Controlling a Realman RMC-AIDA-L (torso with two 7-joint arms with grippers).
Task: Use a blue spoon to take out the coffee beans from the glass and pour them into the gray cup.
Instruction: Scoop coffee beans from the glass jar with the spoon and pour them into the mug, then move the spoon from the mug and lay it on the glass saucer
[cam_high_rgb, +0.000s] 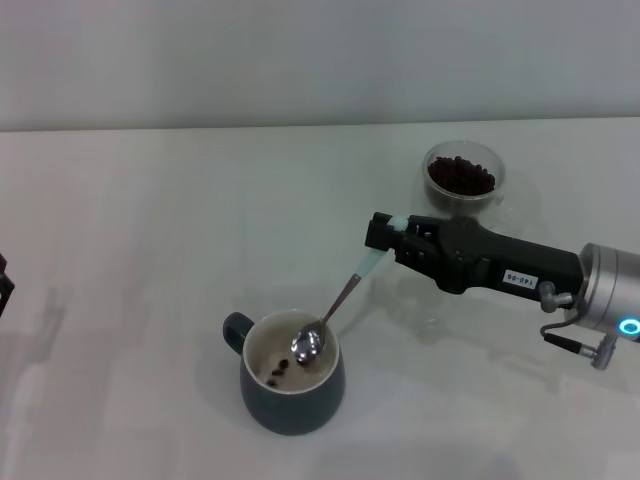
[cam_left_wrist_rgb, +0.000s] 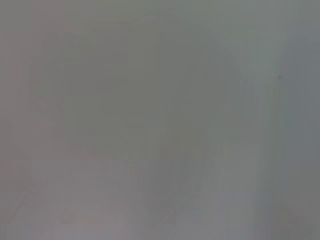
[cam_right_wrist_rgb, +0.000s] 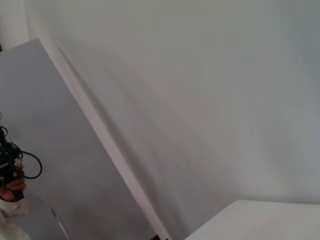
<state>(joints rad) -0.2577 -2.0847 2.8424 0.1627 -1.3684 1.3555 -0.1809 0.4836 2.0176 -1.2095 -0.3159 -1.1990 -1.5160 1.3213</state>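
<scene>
In the head view the gray cup stands at the front centre, its handle pointing left, with a few coffee beans on its cream inside. My right gripper is shut on the pale handle of the blue spoon. The spoon slants down and its shiny bowl hangs just over the cup's mouth. The glass, holding a heap of dark beans, sits at the back right behind my right arm. My left gripper is only a dark sliver at the left edge.
The white table stretches from the back wall to the front edge. The left wrist view shows only blank grey surface. The right wrist view shows wall and a white table corner.
</scene>
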